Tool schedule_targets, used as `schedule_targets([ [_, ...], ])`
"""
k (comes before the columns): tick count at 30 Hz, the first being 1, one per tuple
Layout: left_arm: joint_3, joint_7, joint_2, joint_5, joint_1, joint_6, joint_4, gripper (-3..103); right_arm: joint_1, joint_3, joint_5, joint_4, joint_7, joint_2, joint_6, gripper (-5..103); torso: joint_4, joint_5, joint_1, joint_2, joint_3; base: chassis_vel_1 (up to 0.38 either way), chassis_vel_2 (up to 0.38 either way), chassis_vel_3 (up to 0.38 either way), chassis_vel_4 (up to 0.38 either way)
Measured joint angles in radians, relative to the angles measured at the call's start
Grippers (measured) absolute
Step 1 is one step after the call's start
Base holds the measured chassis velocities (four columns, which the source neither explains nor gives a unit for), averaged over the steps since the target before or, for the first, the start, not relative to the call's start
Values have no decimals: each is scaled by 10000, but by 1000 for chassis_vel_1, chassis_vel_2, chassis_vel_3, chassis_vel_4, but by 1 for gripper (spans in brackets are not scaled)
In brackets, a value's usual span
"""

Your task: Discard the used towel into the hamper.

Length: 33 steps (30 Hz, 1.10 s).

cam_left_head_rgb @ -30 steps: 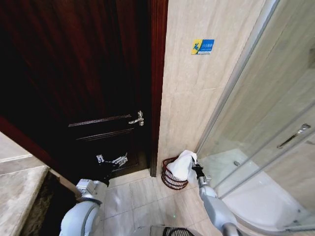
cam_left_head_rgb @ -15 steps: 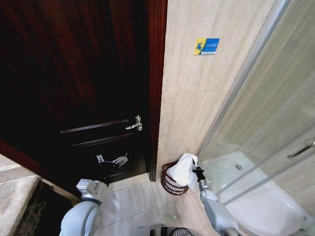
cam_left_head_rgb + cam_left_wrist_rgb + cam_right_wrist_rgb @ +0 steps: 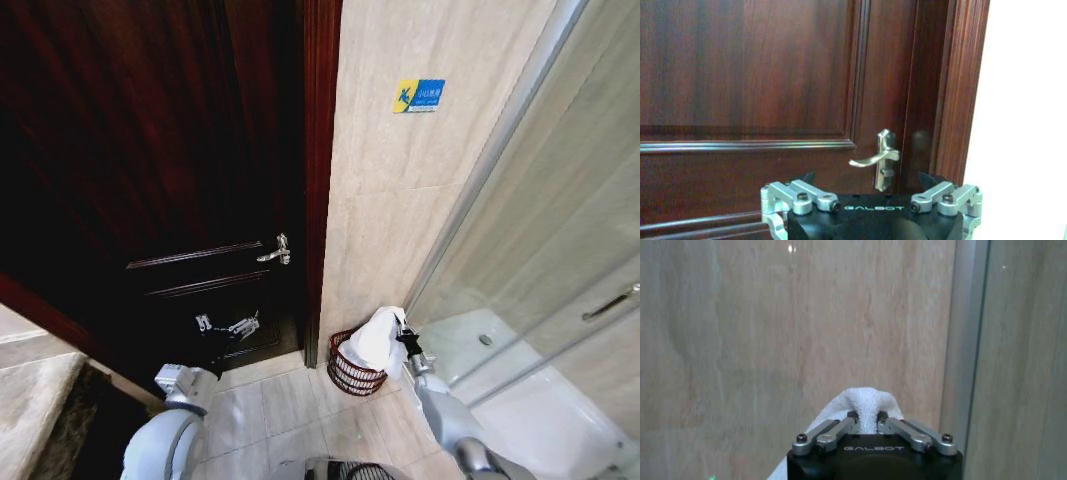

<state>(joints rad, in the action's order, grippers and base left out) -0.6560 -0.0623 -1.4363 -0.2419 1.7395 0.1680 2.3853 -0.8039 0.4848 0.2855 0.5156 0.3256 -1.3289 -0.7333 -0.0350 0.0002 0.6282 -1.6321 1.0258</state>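
Towel (image 3: 377, 340) (pinched by right tool (image 3: 403, 335)) over hamper (image 3: 352, 370)

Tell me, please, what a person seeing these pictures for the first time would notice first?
Probably the white towel, pinched in the right gripper and hanging over the hamper, which stands on the floor against the beige tiled wall. Next comes the dark wooden door with its silver handle, which the left gripper faces.
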Motion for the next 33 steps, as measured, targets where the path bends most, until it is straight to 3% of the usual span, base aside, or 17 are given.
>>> schedule_targets([
  [10,0,0,0,1,0,0,0,100,255,-25,46,-183,252,75,61,8,-2,-3,-273,585,-314,0,0,0,0],
  [16,0,0,0,0,0,0,0,100,816,-64,35,-447,923,36,-450,8,-3,-3,-507,1093,-587,0,0,0,0],
  [20,0,0,0,0,0,0,0,100,909,-91,14,-512,1073,-4,-400,8,-3,-2,-616,1325,-713,0,0,0,0],
  [33,0,0,0,1,0,0,0,100,1069,-128,-427,-1448,1884,-54,836,8,0,-1,-1008,2169,-1164,0,0,0,0],
])
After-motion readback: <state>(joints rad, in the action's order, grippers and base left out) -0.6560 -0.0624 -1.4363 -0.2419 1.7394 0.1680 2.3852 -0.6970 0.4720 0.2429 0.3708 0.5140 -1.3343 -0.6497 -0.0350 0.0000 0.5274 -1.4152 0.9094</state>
